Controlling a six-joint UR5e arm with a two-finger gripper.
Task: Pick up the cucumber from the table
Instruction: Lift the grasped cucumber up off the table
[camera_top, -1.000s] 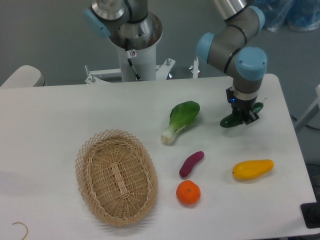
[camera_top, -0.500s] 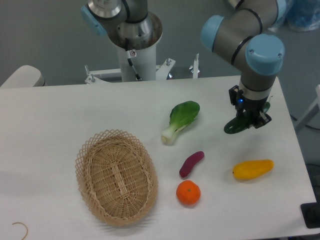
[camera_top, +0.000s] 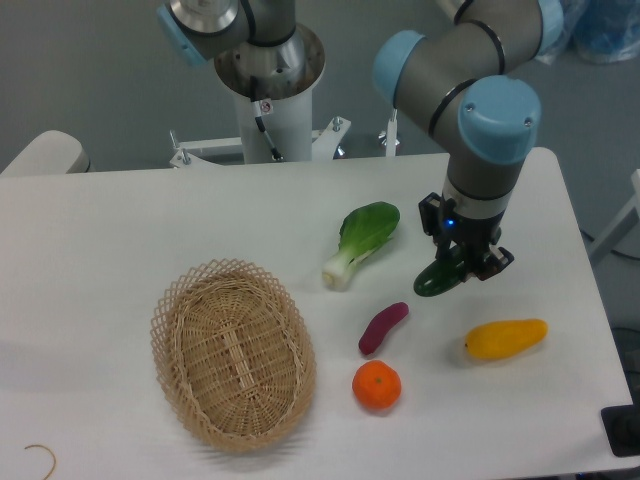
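The dark green cucumber hangs tilted above the white table, its lower left end showing below the arm. My gripper is shut on it around its middle, pointing straight down. It hovers between the bok choy and the yellow fruit, right of the table's middle.
A leafy bok choy lies left of the gripper. A purple sweet potato and an orange sit below it. The yellow fruit lies at the right. A wicker basket stands at the front left.
The arm has carried the cucumber off the table surface, then leftward and toward the front, away from the right edge.
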